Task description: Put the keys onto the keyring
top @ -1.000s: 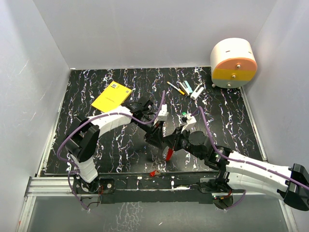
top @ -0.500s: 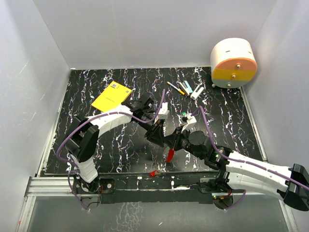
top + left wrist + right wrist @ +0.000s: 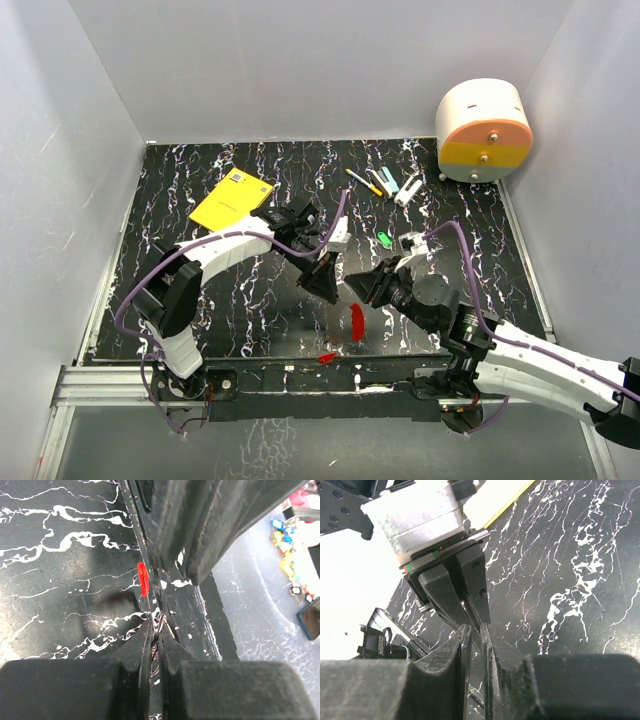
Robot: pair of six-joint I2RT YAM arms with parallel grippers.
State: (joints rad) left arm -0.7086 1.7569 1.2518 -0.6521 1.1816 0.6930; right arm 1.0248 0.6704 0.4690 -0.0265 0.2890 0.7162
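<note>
My left gripper [image 3: 326, 284] is shut on a thin wire keyring [image 3: 159, 632], which shows edge-on between its fingertips in the left wrist view. A red key [image 3: 357, 320] is just beyond those tips and also shows in the left wrist view [image 3: 143, 578]. It hangs on the ring. My right gripper [image 3: 362, 284] faces the left one tip to tip, its jaws a narrow gap apart with nothing between them [image 3: 476, 640]. A second small red piece [image 3: 325, 356] shows by the front edge.
A yellow booklet [image 3: 232, 198] lies at the back left. Pens and markers [image 3: 385, 183] lie at the back right, with a small green piece [image 3: 384, 238] nearer. A white and orange drum [image 3: 484, 130] stands in the far right corner.
My right gripper has moved up and slightly to the right. The red key has stayed in about the same spot. The left gripper has hardly moved.
</note>
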